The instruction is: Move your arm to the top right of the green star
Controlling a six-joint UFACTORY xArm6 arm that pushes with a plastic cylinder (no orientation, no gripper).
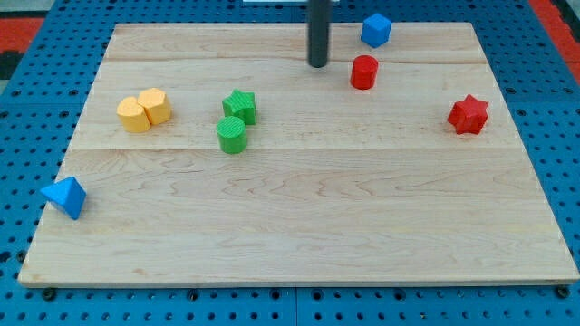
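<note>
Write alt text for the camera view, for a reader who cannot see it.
My tip rests on a wooden board up and to the right of the green star, clear of every block. A green cylinder touches the star's lower edge; a red cylinder stands just right of the tip.

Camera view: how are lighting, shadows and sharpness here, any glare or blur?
Camera view: even, soft light, only faint shadows under blocks like the green star; no glare on the wooden board; blocks look sharp; my tip, to the star's upper right, shows some motion blur.
</note>
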